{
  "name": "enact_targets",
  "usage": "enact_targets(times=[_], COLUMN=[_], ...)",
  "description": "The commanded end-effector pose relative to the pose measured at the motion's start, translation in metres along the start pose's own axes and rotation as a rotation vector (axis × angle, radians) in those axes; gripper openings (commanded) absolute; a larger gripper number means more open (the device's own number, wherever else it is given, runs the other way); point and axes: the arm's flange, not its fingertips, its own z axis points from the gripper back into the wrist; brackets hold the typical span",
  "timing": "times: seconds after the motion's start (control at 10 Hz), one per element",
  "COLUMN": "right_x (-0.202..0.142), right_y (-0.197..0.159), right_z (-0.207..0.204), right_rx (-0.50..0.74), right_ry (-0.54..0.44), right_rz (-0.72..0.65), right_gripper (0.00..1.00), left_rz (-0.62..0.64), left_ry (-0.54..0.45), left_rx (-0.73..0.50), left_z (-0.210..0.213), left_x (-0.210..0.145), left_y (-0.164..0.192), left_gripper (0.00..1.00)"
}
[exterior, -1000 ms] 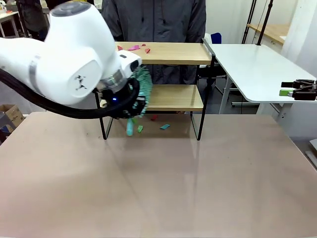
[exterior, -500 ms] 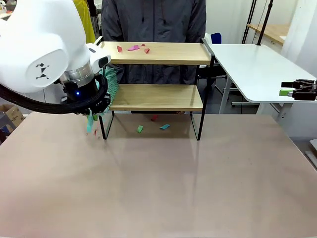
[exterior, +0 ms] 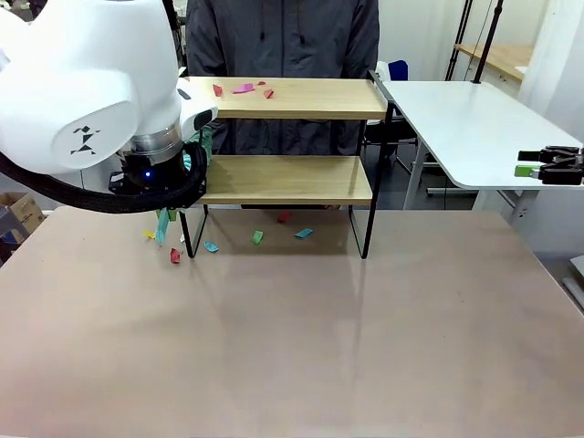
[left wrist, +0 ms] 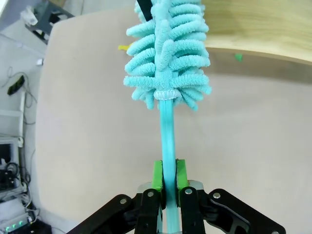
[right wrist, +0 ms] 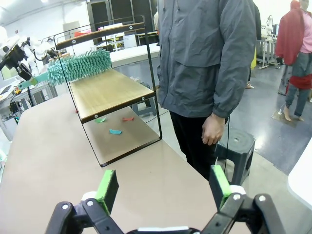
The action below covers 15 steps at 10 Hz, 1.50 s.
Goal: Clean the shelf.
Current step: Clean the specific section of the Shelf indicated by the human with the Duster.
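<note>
While the left gripper (left wrist: 169, 175) pinches the teal duster (left wrist: 168, 58) beside the lower board (exterior: 292, 178), the shelf (exterior: 310, 99) stands at the table's (exterior: 292, 347) far edge. Pink scraps (exterior: 245, 88) up top look like the next sweep, and the right gripper (right wrist: 164, 186) gapes, empty.

We see the shelf (exterior: 287, 178) standing upright at the far side of the bench (exterior: 365, 347): two light wooden boards in a thin black frame. Pink and red scraps (exterior: 245, 88) lie on its top board, and coloured bits (exterior: 303, 234) lie on the bench beneath it.
</note>
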Motion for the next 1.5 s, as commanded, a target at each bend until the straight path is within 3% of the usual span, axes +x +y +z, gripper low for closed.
enact_targets(times=[0.0, 0.2, 0.7, 1.0, 1.2, 1.4], right_x=[0.003, 0.003, 0.003, 0.003, 0.003, 0.003], right_y=[0.000, 0.000, 0.000, 0.000, 0.000, 0.000], right_z=[-0.001, -0.001, -0.001, -0.001, -0.001, -0.001], right_rx=[0.001, 0.001, 0.001, 0.001, 0.001, 0.001], right_ry=[0.002, 0.002, 0.002, 0.002, 0.002, 0.002], right_rz=[0.006, 0.006, 0.006, 0.006, 0.006, 0.006], right_gripper=[1.00, 1.00, 1.00, 1.00, 1.00, 1.00], left_rz=[-0.004, -0.174, -0.735, -1.039, -1.162, -1.309], left_ry=[-0.007, -0.056, -0.015, 0.019, 0.130, 0.286], left_rx=[0.004, -0.220, -0.633, -0.689, -0.651, -0.507], left_z=[0.003, 0.021, 0.027, 0.054, 0.065, 0.079], left_x=[-0.002, -0.009, -0.009, -0.011, -0.015, -0.021], left_y=[-0.001, 0.009, 0.060, 0.092, 0.119, 0.151], left_gripper=[0.13, 0.13, 0.13, 0.13, 0.13, 0.13])
